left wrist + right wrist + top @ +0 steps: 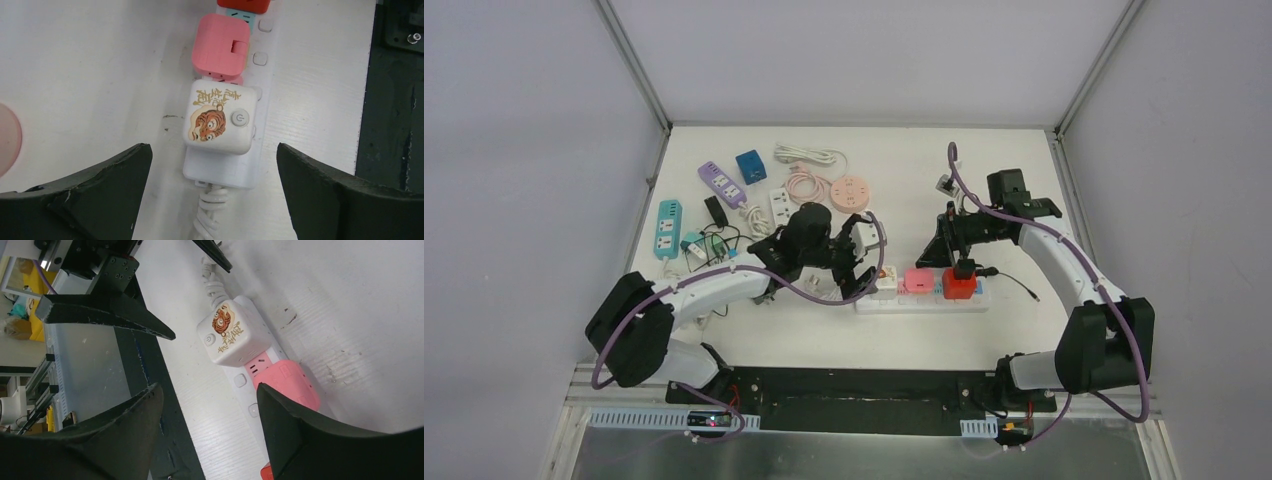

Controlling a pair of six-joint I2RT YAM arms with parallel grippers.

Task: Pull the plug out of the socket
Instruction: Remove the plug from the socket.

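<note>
The left end effector point(212, 150) is spread wide, its two dark fingers on either side of the tiger-print cube plug point(220, 117) without touching it. That cube sits in the end socket of the white power strip point(265, 100), which lies flat on the worktop point(75, 75) near the arm bases. The strip's cord point(210, 215) leaves just below the cube.

The right end effector point(209, 389) is also spread and grips nothing. It hangs over the other end of the strip, above the red plug point(959, 285). The pink plug point(220, 45) sits between the two.

Which plug comes out first is not settled. The likely plan is for one arm to pin the strip while the other pulls. The pulling fingers should drop low on the plug's flat sides, close squarely, and lift straight up along the pins. A tilted pull would probably drag the light strip along.

The pink plug sits close to the cube, which leaves little finger room on that side. The coiled cord also crowds the left fingers. A purple strip point(722, 183) and a teal strip point(667, 228) at the far left and a round pink socket point(852, 192) near the middle of the table lie well apart and obstruct nothing.
</note>
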